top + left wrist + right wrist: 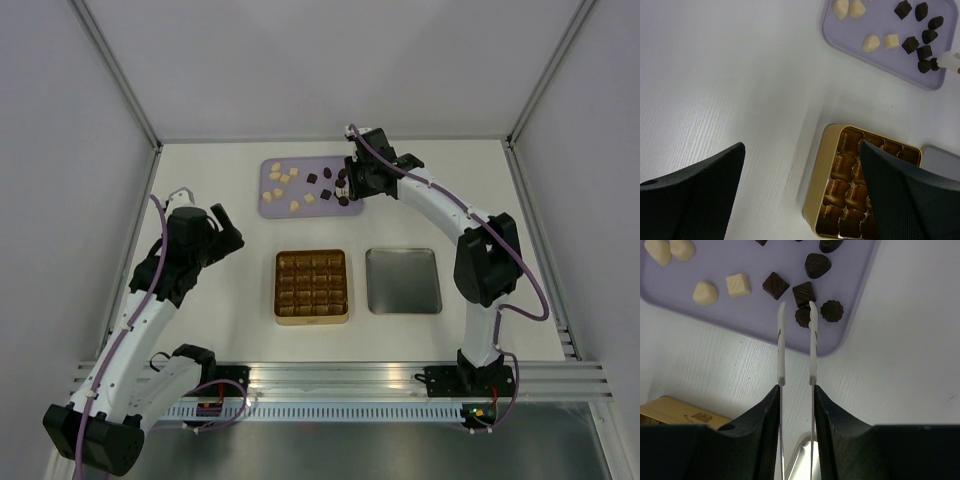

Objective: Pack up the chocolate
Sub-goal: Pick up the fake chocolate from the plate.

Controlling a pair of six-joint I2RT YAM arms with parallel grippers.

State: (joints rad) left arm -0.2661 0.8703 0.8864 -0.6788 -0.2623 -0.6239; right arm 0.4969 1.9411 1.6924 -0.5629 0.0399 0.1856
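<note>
All on the lavender tray at the far side of the bench: the chocolate, pale cream pieces toward the left, dark brown ones toward the right. Pressed together on a pair of metal tweezers: the right pincer, low over the tray's near right corner. Between the two white tweezer tips, a round dark piece, close beside other dark pieces; contact with the tips hard to judge. Spread to full width, holding nothing: the left pincer, above bare bench just left of the gold gridded tin. Right of that tin, slightly apart, a shallow silver lid. Both nearer the arm bases than the tray.
</note>
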